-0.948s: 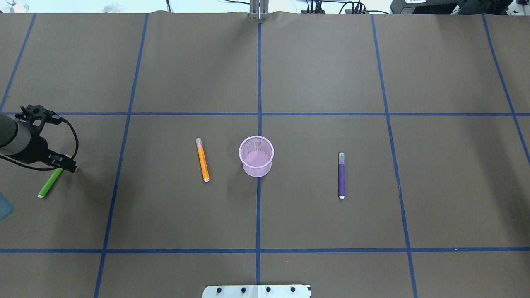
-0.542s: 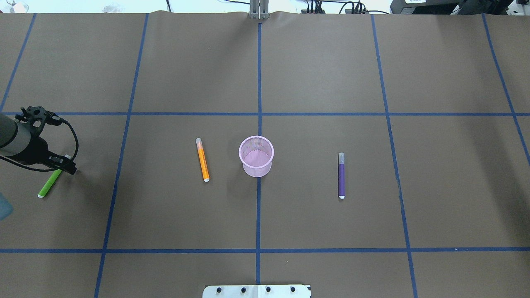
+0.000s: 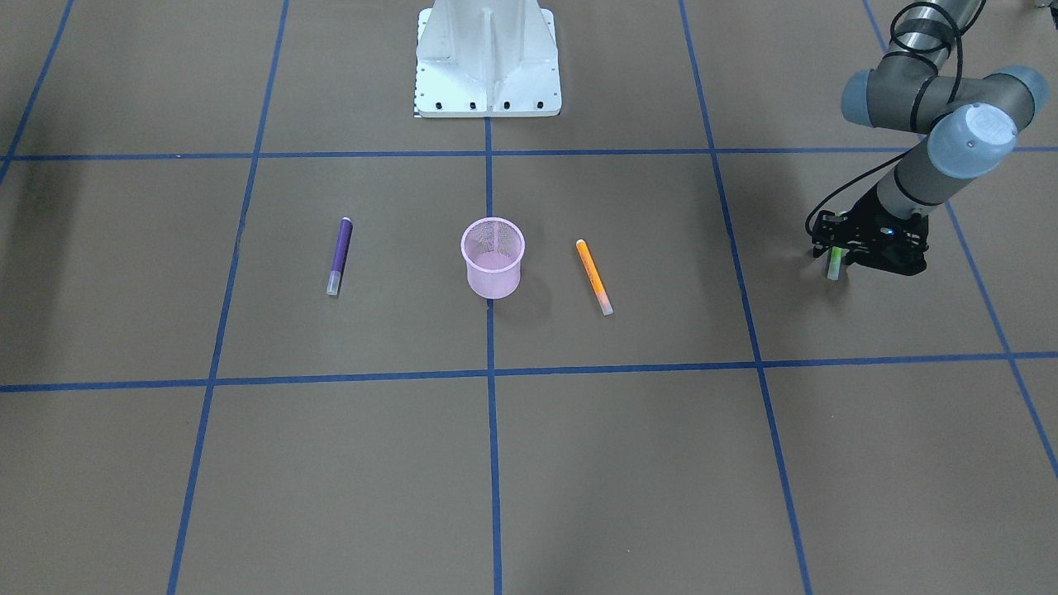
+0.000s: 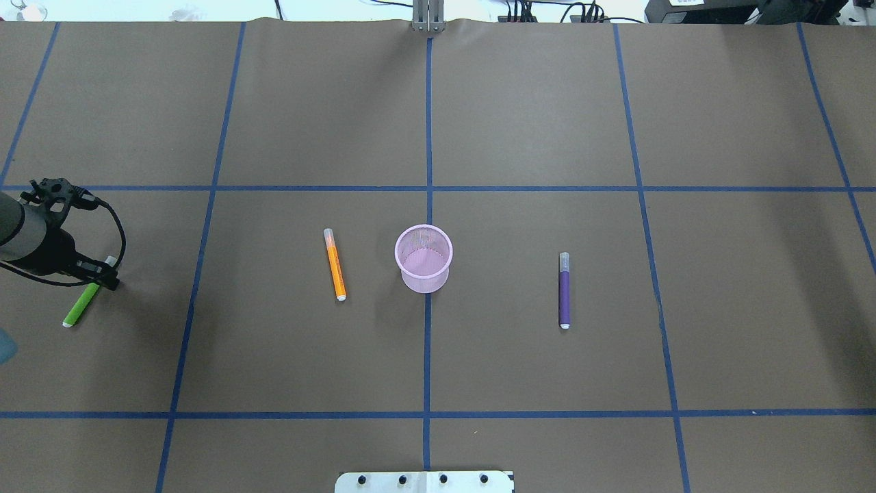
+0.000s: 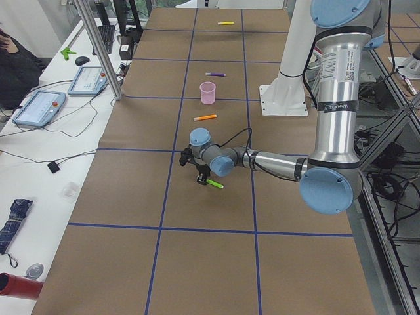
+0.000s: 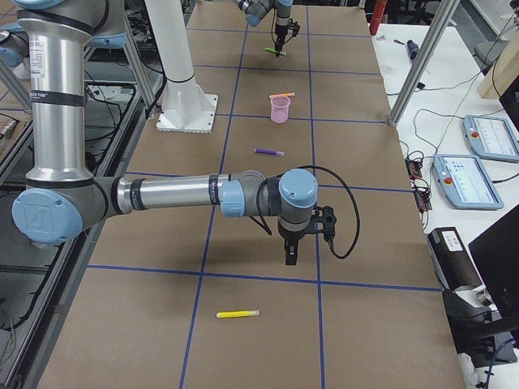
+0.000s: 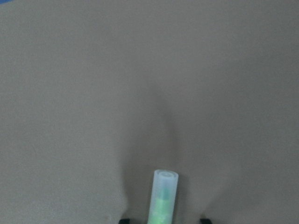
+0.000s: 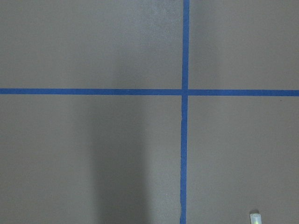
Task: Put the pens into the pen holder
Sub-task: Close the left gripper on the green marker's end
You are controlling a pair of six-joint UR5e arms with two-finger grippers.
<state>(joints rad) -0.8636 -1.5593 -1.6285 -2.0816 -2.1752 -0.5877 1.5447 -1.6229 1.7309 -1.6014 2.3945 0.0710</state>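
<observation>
Brown surface (image 4: 547, 137) w/ blue lines: left claw (image 4: 106, 274) is spread apart, one finger each side of the green pen (image 4: 79, 308) lying far from the pink pen holder (image 4: 423, 259), so squeeze slow & straight or it may roll.

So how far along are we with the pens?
Nothing is done yet: the pink pen holder is empty. In hand: the left gripper straddles the green pen, jaws open, not yet gripping. Left: the orange pen, the purple pen, and probably the yellow pen.
</observation>
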